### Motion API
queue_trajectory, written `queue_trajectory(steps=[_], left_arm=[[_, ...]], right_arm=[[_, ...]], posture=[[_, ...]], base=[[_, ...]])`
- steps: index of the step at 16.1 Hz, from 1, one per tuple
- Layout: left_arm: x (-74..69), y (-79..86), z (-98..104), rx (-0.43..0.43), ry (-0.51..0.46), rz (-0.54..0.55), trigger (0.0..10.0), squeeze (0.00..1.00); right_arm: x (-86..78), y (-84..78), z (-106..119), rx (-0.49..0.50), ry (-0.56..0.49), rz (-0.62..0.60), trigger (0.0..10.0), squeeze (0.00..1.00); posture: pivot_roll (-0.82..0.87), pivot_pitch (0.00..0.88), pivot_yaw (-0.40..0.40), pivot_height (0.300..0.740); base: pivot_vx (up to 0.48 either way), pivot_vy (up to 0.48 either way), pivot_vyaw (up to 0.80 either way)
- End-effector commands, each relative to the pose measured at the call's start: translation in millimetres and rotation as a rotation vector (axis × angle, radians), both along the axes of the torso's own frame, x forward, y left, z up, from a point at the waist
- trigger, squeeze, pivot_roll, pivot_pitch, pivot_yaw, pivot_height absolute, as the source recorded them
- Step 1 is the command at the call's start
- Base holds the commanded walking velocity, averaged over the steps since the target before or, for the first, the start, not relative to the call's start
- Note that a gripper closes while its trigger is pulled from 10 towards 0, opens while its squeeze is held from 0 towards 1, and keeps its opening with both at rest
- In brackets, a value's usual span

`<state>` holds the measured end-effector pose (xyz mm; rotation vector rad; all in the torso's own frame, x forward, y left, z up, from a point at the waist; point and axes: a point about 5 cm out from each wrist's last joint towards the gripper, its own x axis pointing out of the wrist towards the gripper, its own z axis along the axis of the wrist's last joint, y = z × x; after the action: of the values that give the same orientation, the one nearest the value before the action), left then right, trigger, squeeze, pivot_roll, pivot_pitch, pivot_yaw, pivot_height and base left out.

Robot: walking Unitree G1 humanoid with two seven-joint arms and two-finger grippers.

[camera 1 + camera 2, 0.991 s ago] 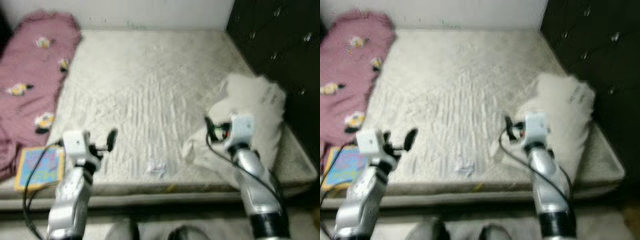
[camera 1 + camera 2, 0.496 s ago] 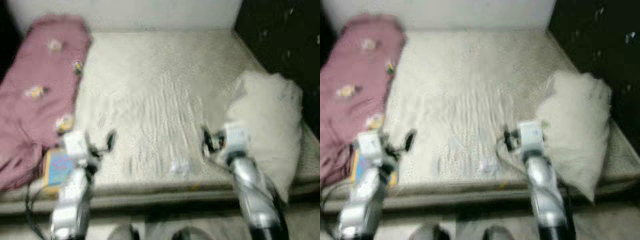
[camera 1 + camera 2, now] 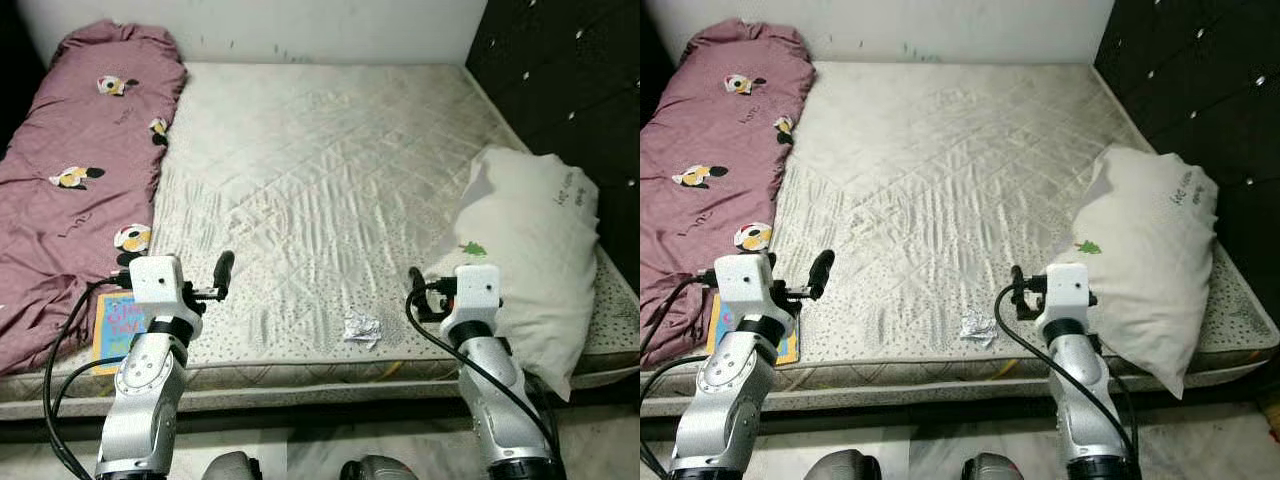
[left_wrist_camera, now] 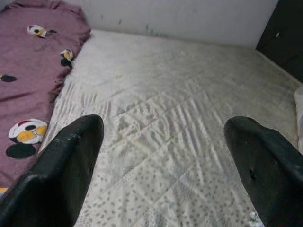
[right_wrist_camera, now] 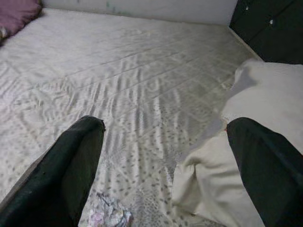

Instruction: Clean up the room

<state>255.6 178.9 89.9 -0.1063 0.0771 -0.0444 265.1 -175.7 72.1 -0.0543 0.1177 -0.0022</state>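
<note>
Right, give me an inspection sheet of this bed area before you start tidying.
Surface: bare quilted mattress, wrinkled, no sheet.
Job's things: crumpled wrapper on the mattress near the front edge; white pillow at the right edge, overhanging the front corner; maroon blanket with cartoon prints along the left side.
Clutter: colourful book at the front left, against the blanket.
Grippers: left gripper open, held above the front left of the mattress, holding nothing; right gripper open, beside the pillow, with the wrapper just below it.
Cables: black cables loop along both arms.
Surroundings: white wall behind; dark tufted headboard on the right.
</note>
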Motion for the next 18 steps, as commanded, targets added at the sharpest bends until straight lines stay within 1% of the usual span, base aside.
queue_trajectory(steps=[1,2,4,7,8,9,10,11,12,15,17,18], left_arm=[[2.4,1.3,0,0.004,0.004,-0.017,10.0,0.00],[4.4,1.3,-1,-0.011,0.008,-0.025,10.0,0.00],[7.2,1.9,-3,-0.008,0.011,-0.021,10.0,0.00],[6.2,2.3,-9,0.006,0.015,-0.031,10.0,0.00],[10.0,-1.4,-8,0.021,0.009,-0.064,10.0,0.00],[14.9,-5.7,-8,0.009,0.014,-0.086,10.0,0.00],[19.9,-10.9,-7,0.011,0.011,-0.115,10.0,0.00],[22.4,-13.5,-7,0.007,0.011,-0.129,10.0,0.00],[24.8,-17.2,-7,0.006,0.014,-0.148,10.0,0.00],[28.1,-28.8,-9,-0.010,0.022,-0.197,10.0,0.00],[29.2,-29.1,-10,-0.007,0.019,-0.194,10.0,0.00],[29.3,-27.0,-9,0.005,0.014,-0.175,10.0,0.00]], right_arm=[[2.5,-2.9,5,0.014,-0.041,-0.035,10.0,0.00],[2.6,-0.4,5,0.013,-0.041,-0.028,10.0,0.00],[1.2,3.8,7,0.001,-0.058,0.010,10.0,0.00],[1.2,-0.9,10,0.047,-0.080,-0.022,10.0,0.00],[0.7,-2.3,11,0.040,-0.095,-0.049,10.0,0.00],[-1.4,-4.6,11,0.018,-0.095,-0.080,10.0,0.00],[-6.4,-4.1,10,0.062,-0.083,-0.038,10.0,0.00],[-10.0,-4.9,10,0.095,-0.085,-0.041,10.0,0.00],[-13.8,-7.6,10,0.104,-0.087,-0.058,10.0,0.00],[-20.0,-14.6,9,0.089,-0.087,-0.089,10.0,0.00],[-19.6,-15.5,8,0.062,-0.072,-0.087,10.0,0.00],[-18.7,-15.6,8,0.018,-0.069,-0.093,10.0,0.00]], posture=[[-0.01,0.034,0.009,0.740],[-0.01,0.034,0.012,0.740],[-0.01,0.033,0.004,0.740],[-0.02,0.030,0.004,0.740],[-0.05,0.028,0.032,0.740],[-0.06,0.029,0.047,0.740],[-0.08,0.031,0.058,0.740],[-0.09,0.033,0.069,0.740],[-0.11,0.037,0.082,0.740],[-0.14,0.044,0.095,0.740],[-0.13,0.045,0.082,0.740],[-0.12,0.046,0.074,0.740]], base=[[0.000,0.000,0.00],[0.000,0.000,0.00],[0.000,0.000,0.00],[0.000,0.000,0.00],[0.000,0.000,0.00],[0.000,0.000,0.00],[0.000,0.000,0.00],[0.000,0.000,0.00],[0.000,0.000,0.00],[0.000,0.000,0.00],[0.000,0.000,0.00],[0.000,0.000,0.00]])
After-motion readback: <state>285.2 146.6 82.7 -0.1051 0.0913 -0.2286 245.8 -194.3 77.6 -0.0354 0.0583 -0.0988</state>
